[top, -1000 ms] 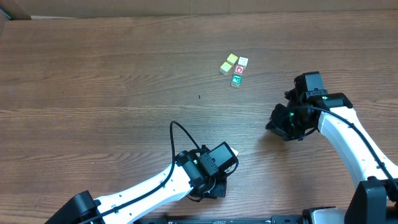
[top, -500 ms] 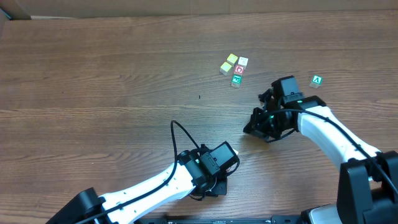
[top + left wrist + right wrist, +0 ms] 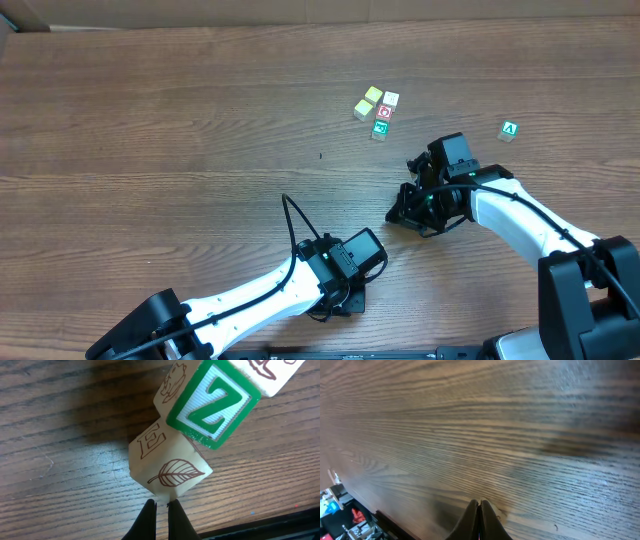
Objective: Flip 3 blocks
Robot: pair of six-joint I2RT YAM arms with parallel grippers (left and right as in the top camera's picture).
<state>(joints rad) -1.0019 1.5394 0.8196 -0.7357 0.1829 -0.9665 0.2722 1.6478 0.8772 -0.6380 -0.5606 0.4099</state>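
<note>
Since a second ago the right arm has swung in from the table's (image 3: 150, 150) right edge toward the middle, uncovering the green "A" cube (image 3: 510, 129), which sits alone well behind it. The right gripper (image 3: 398, 212) now points left and low over bare wood, forearm angled back to the right, its fingers pressed together with nothing between them. The left arm lies where it was, stretched from the near left corner with its wrist bent down over the near middle of the table. The left gripper (image 3: 161, 505) is closed too, its tips meeting at the lower corner of the tilted E-and-leaf block (image 3: 165, 462); whether they pinch that corner I cannot tell. The green Z block (image 3: 212, 405) leans on that one, with a third block (image 3: 272, 375) just behind. Farther back, a white-topped block (image 3: 391, 99), a red-print block (image 3: 385, 112) and a green-print block (image 3: 380, 128) stand in a row, touching two yellow-topped cubes (image 3: 368, 101).
</note>
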